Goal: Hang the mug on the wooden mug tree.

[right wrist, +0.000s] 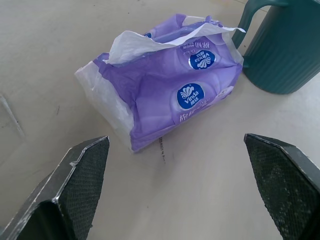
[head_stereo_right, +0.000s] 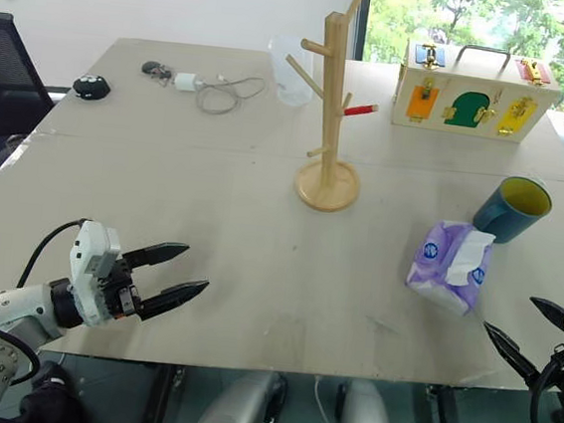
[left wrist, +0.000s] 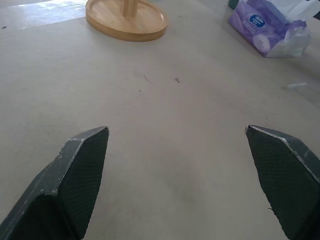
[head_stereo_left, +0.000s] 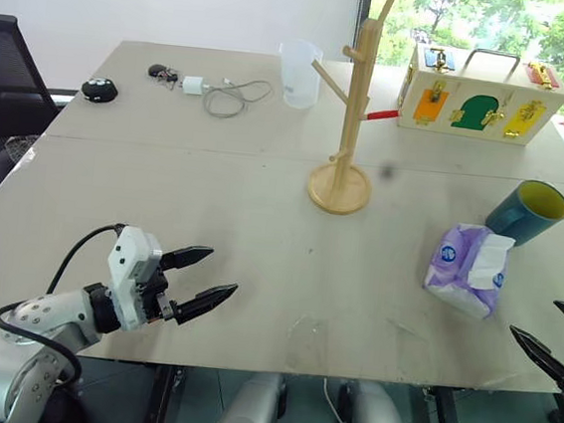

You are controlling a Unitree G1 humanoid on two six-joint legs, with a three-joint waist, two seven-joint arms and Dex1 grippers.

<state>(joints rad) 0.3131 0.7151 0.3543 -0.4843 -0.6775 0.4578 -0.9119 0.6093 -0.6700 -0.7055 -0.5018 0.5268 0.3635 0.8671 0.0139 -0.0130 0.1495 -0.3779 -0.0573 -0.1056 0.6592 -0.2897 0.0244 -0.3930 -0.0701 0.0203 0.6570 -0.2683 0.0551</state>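
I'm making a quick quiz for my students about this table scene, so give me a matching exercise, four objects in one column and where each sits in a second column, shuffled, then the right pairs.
Objects:
1. teal-blue ceramic mug with a yellow inside
2. tall light-wood mug tree on a round disc base
3. purple plastic pack of tissues
4. clear plastic measuring cup

Places:
A. far side of the table, behind the mug tree
B. near the table's right edge, beside the tissues
C. middle of the table
D. just in front of the mug, nearer the robot

Pairs: 1-B, 2-C, 3-D, 4-A
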